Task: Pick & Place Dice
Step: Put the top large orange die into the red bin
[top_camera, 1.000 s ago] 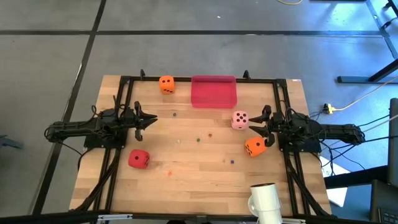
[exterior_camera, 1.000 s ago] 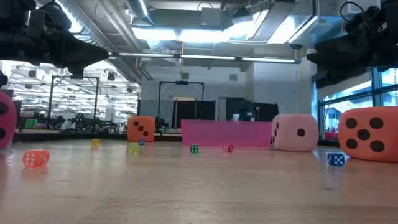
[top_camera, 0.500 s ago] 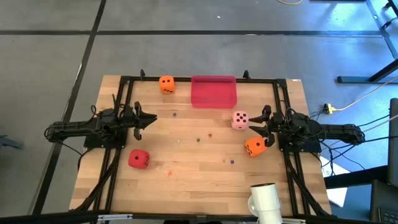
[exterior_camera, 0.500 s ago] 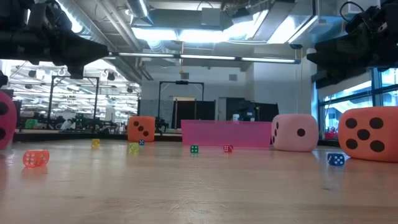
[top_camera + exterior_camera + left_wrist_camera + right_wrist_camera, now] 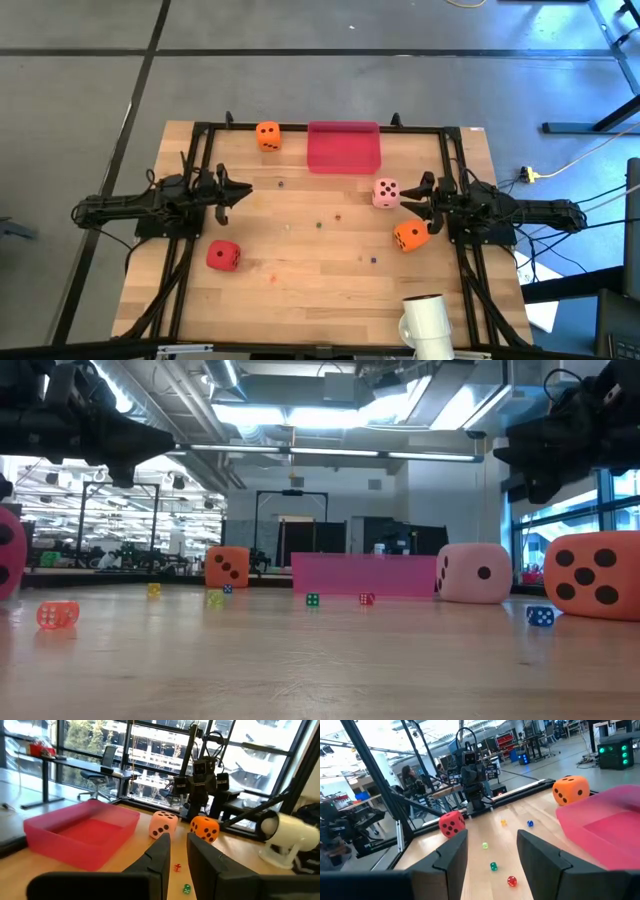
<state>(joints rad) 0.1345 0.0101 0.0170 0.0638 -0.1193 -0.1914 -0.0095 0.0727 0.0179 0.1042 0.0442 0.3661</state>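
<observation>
— Barely anything's shifted: right gripper (image 5: 421,196) has turned a touch in place, dice unmoved.

— Fingers?

— Spread, empty, hovering between the pale pink die (image 5: 386,192) and an orange die (image 5: 409,235). Left gripper (image 5: 243,191) hangs nearly pressed together, gripping nothing.

— Others?

— Red die (image 5: 222,255) near the left side; second orange die (image 5: 267,135) at the far edge beside the tray (image 5: 344,147). Open wood mid-table (image 5: 310,275), dotted with tiny dice (image 5: 319,224).
</observation>
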